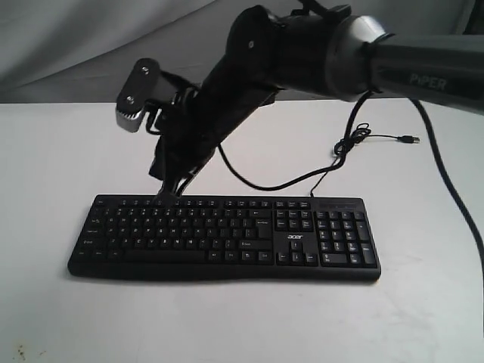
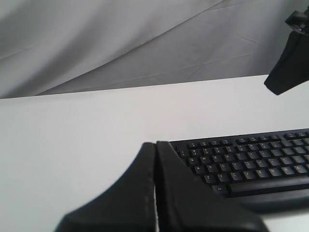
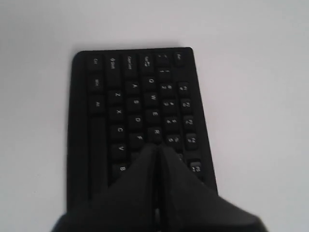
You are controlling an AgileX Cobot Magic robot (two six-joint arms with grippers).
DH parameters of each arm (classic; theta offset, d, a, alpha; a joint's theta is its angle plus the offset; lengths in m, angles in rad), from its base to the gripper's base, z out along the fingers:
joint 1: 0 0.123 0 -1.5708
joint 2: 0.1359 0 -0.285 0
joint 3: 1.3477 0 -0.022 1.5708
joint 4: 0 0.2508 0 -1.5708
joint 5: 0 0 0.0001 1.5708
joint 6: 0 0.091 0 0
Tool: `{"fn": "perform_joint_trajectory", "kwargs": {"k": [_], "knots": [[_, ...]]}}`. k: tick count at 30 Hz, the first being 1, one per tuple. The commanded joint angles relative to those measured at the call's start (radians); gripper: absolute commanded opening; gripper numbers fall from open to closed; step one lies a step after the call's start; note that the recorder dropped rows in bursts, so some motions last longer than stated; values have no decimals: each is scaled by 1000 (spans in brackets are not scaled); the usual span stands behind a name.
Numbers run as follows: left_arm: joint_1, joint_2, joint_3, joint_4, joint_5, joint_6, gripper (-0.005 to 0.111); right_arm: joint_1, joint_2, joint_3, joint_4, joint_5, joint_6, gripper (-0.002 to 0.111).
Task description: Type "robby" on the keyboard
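The wide black keyboard [image 1: 227, 236] with a white acer logo lies across the white table. Its thin black cable [image 1: 344, 147] runs back to a loose USB plug. My right gripper [image 1: 168, 195] reaches across from the right and is shut, its tip over the upper key rows at the keyboard's left part. In the right wrist view the shut right gripper [image 3: 158, 146] sits just beside the R key [image 3: 155, 131] on the keyboard [image 3: 120, 96]. My left gripper [image 2: 155, 143] is shut and empty, off the left end of the keyboard [image 2: 251, 162]; it is out of the exterior view.
The white table [image 1: 60, 151] extends on all sides of the keyboard. A grey cloth backdrop [image 2: 120, 43] hangs behind the table. The right arm's black body [image 1: 249, 68] spans above the keyboard's back edge.
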Motion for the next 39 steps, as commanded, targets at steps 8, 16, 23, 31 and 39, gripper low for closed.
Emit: {"fn": "perform_joint_trajectory", "kwargs": {"k": [8,16,23,31,39], "knots": [[-6,-3,4,5,-5,-3,0,45,58,0,86,-27,-48,0],[-6,-3,4,5,-5,-3,0,77,151,-21,112,-88,-139,0],[-6,-3,4,5,-5,-3,0,77,267,-207,107,18,-82,0],[-6,-3,4,5,-5,-3,0,77,336,-313,-21,88,38,0],[-6,-3,4,5,-5,-3,0,77,336,-313,-56,28,45,0]]}}
